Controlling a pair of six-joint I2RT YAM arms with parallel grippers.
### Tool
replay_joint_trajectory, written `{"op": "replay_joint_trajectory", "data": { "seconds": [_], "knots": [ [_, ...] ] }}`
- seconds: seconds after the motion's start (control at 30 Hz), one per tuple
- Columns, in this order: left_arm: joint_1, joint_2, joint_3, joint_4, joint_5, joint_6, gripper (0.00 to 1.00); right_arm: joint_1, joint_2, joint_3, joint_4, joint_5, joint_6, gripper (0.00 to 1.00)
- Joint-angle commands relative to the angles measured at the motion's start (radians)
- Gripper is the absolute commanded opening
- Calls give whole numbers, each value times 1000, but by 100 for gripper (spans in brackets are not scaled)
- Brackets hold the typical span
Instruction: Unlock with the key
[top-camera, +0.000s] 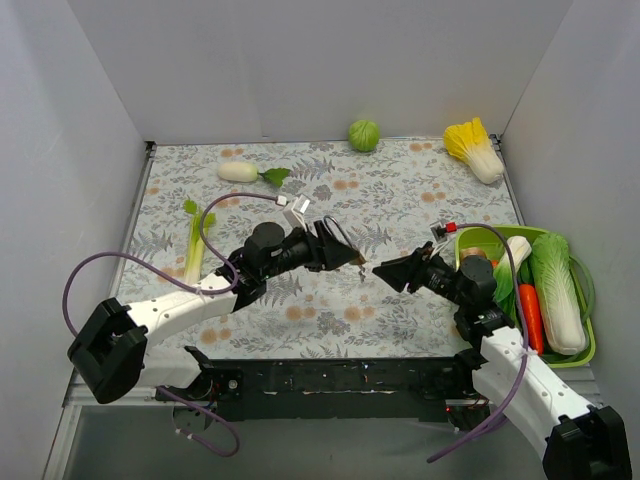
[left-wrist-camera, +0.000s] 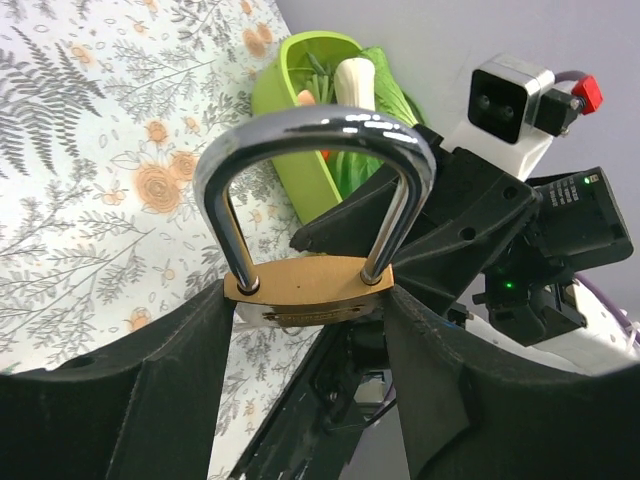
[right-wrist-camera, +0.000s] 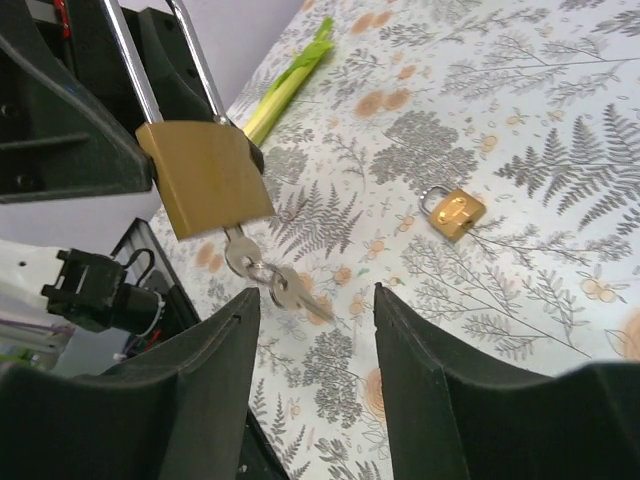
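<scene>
My left gripper (top-camera: 338, 250) is shut on a brass padlock (left-wrist-camera: 310, 290) and holds it above the table, its steel shackle (left-wrist-camera: 315, 130) closed and pointing back toward the left wrist camera. In the right wrist view the padlock body (right-wrist-camera: 205, 178) has a key (right-wrist-camera: 238, 250) in its keyhole, with further keys (right-wrist-camera: 295, 290) hanging from the ring. My right gripper (right-wrist-camera: 315, 293) is open and empty, its fingertips just short of the hanging keys. In the top view the right gripper (top-camera: 385, 272) faces the padlock (top-camera: 345, 245) from the right.
A second small brass padlock (right-wrist-camera: 453, 212) lies on the floral tablecloth. A green basket (top-camera: 590, 345) with carrot, cabbage and daikon stands at the right. A leek (top-camera: 195, 240), a daikon (top-camera: 240, 171), a green cabbage (top-camera: 364, 135) and a yellow cabbage (top-camera: 475, 148) lie farther back.
</scene>
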Motion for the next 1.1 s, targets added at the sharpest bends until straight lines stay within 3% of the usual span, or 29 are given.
{"op": "replay_joint_trajectory", "data": {
  "seconds": [0.0, 0.2, 0.33, 0.47, 0.77, 0.9, 1.07],
  "knots": [
    [66, -45, 77, -1, 152, 19, 0, -17, -33, 19, -75, 48, -80, 58],
    [138, -20, 94, -26, 374, 124, 0, -17, -85, 138, -193, 45, -238, 67],
    [146, -14, 128, -78, 631, 218, 0, -20, -24, 264, -213, -52, -324, 71],
    [153, -20, 120, -118, 767, 267, 0, -24, 76, 376, -157, -228, -361, 71],
    [157, -35, 71, -38, 942, 238, 0, -20, 215, 496, -136, -402, -445, 71],
    [157, -38, 53, 47, 985, 181, 0, -4, 232, 444, -32, -457, -373, 71],
    [157, -35, 37, 95, 1028, 141, 0, 53, 271, 389, 235, -509, -226, 70]
  ]
}}
